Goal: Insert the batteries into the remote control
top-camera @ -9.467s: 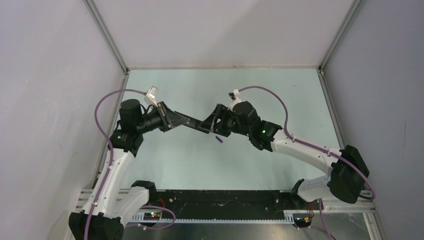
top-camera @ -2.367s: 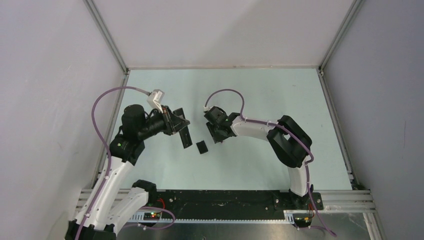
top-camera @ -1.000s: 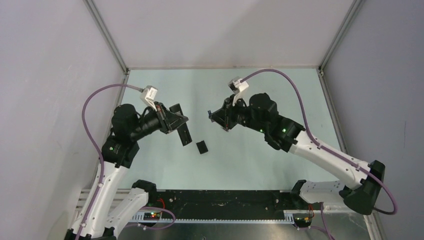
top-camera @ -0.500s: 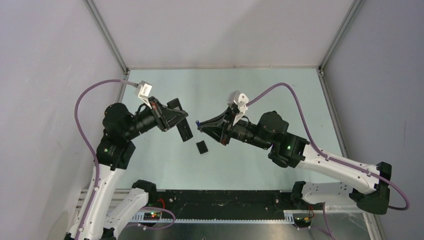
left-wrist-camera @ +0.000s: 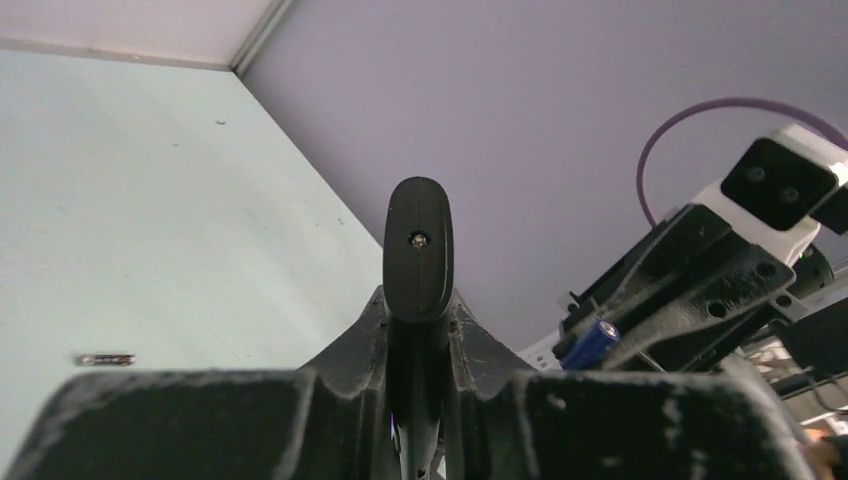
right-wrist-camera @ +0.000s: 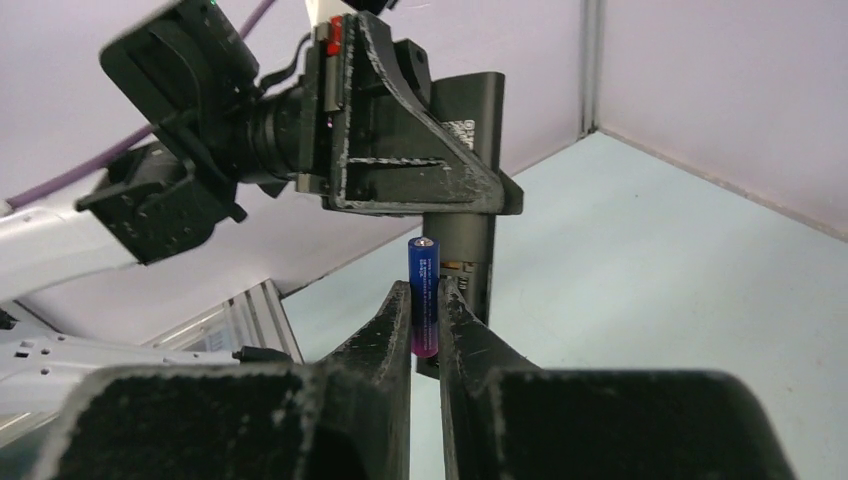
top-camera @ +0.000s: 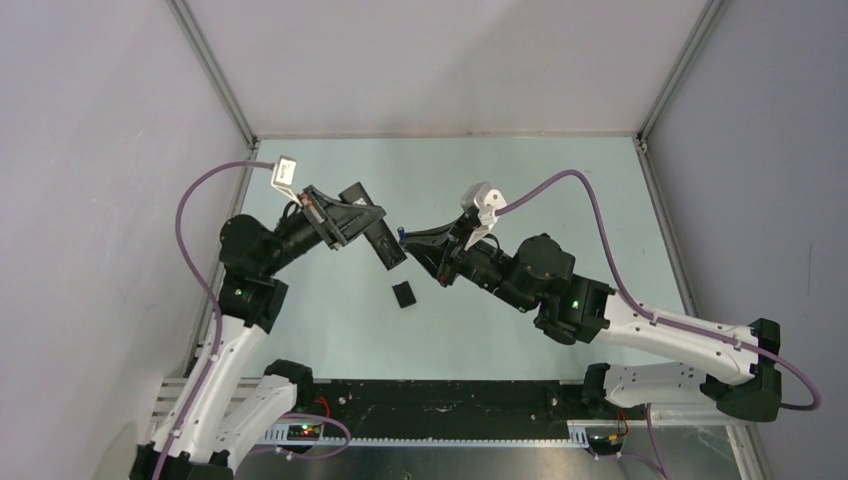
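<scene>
The remote control (top-camera: 377,237), a slim black bar, hangs tilted above the table with my left gripper (top-camera: 368,226) shut on its middle. In the left wrist view its rounded end (left-wrist-camera: 418,245) sticks up between the fingers (left-wrist-camera: 470,340). My right gripper (right-wrist-camera: 427,300) is shut on the blue-purple battery (right-wrist-camera: 424,292), upright with its metal tip on top. The battery (top-camera: 401,233) is just in front of the remote's lower part (right-wrist-camera: 462,215); I cannot tell if they touch. A second battery (left-wrist-camera: 107,359), dark with a pale end, lies on the table.
A small loose black cover plate (top-camera: 403,295) lies on the pale green table (top-camera: 520,180) below the two grippers. Grey walls and metal corner posts (top-camera: 215,80) enclose the table. The arm bases and a black rail (top-camera: 450,400) run along the near edge.
My left gripper has swung the remote up and toward the right. My right gripper has moved left with the blue-purple battery, ending close to the remote's lower part.
</scene>
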`<state>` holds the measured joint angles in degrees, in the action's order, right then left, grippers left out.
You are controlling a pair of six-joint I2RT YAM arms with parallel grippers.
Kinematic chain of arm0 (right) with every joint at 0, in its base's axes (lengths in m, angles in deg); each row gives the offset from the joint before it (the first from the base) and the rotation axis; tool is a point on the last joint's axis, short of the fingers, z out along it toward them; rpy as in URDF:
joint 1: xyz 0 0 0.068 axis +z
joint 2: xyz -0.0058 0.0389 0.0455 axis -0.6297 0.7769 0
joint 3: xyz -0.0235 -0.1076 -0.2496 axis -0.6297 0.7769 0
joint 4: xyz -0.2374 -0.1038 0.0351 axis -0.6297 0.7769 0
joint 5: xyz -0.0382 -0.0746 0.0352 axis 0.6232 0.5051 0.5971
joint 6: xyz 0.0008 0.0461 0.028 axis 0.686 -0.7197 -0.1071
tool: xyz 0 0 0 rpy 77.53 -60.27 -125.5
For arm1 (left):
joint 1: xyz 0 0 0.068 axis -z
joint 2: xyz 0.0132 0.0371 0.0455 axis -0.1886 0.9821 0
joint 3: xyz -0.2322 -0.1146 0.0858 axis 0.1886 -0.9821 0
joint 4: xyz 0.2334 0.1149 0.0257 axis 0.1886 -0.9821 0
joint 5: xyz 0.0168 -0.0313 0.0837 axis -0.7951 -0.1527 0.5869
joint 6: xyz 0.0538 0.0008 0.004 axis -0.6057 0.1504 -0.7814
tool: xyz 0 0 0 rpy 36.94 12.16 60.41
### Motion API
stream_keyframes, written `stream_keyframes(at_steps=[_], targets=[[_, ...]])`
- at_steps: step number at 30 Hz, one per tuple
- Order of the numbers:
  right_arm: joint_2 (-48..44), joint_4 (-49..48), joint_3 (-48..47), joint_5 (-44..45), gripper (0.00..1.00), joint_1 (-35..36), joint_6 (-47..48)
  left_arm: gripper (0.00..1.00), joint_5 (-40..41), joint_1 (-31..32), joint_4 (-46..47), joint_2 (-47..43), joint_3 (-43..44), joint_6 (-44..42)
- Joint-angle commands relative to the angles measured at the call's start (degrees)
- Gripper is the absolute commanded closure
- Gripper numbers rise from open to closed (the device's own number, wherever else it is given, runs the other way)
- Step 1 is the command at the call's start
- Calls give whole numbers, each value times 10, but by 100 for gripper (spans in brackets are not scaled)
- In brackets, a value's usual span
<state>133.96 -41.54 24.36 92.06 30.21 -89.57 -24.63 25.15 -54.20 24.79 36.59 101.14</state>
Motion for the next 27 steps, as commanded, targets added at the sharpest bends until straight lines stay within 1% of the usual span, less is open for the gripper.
stream_keyframes(at_steps=[1, 5, 8, 15, 23, 27], targets=[[-6, -36, -2, 91, 91, 26, -6, 100, -13, 2, 155, 10, -23, 97], [3, -32, -3, 102, 91, 35, 1, 100, -13, 5, 172, 15, -27, 106], [10, -31, -3, 110, 90, 39, 3, 100, -10, 6, 202, 15, -36, 124], [31, -5, -38, 120, 90, 44, 13, 100, -18, 10, 251, 26, -53, 158], [59, 36, -75, 128, 90, 52, 23, 100, -21, 9, 279, 35, -56, 179], [72, 58, -92, 133, 89, 52, 48, 100, -26, 10, 283, 39, -55, 182]])
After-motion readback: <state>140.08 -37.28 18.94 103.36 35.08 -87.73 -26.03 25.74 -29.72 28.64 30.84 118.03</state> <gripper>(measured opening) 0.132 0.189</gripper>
